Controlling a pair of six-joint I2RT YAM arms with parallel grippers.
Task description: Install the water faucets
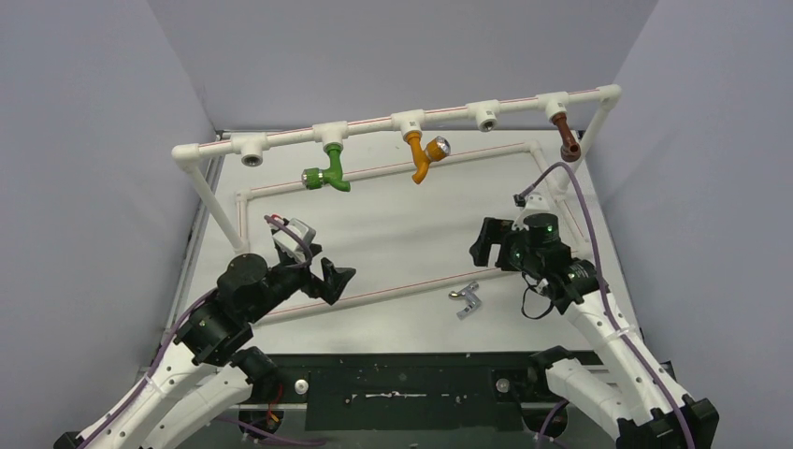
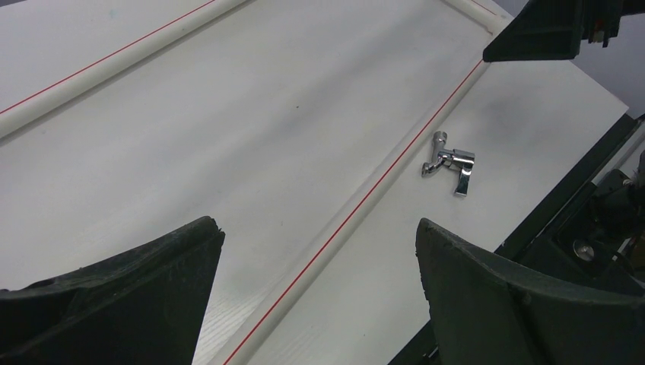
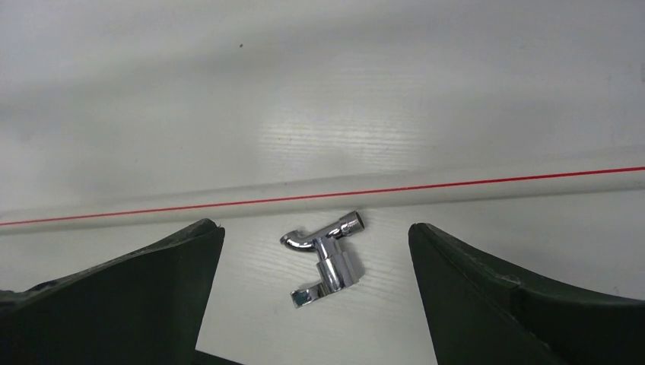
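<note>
Chrome tap (image 3: 325,262) lies flat on the table (image 3: 471,68), just beside the red-striped pipe (image 3: 494,182), framed under the nearer right gripper (image 3: 313,226), fingers spread wide, while the left gripper (image 2: 319,228), likewise spread, hangs well apart.

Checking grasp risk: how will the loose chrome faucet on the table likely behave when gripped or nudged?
The chrome faucet looks polished metal: probably rigid, dense and slippery. Its bent spout and handle stick out sideways, so it would likely pivot or slide rather than roll.
</note>
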